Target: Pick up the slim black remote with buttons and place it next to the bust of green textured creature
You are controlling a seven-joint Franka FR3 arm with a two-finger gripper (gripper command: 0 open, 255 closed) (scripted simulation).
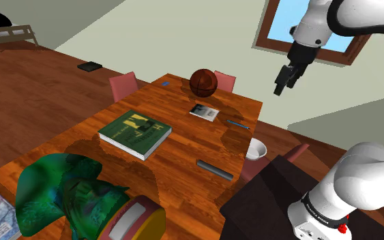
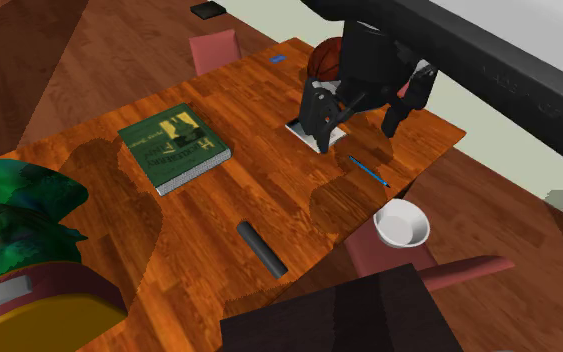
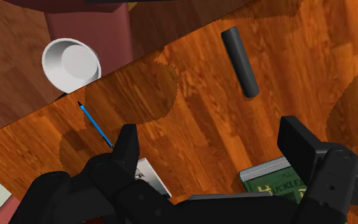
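Wood-grain bench point(image 1: 183, 146): glossy orange-brown planks, set on a darker wood floor point(image 1: 33, 102).

Claw point(image 1: 281, 87): matte black, blocky, hangs in air above the bench's far part. Fingers spread wide, nothing between them.

Remote point(image 2: 261, 249): slim dark bar w/ rounded ends, lies flat on the bench near the edge facing the stand. Untouched, well apart from the claw. Buttons can't be made out.

Bust point(image 1: 61, 194): green, mottled, lumpy folds, at the shoulder view's lower left. Apart from the remote, bare wood between them.

Other items:
- Book point(image 1: 134, 133): green hardcover, rectangular, flat, mid-bench.
- Pen point(image 2: 367, 171): thin, blue.
- Booklet point(image 1: 204, 112): small, white, near the pen.
- Ball point(image 1: 202, 82): brown, ribbed, at the far edge.
- Bowl point(image 2: 401, 222): white, round, smooth, just beside the bench edge.
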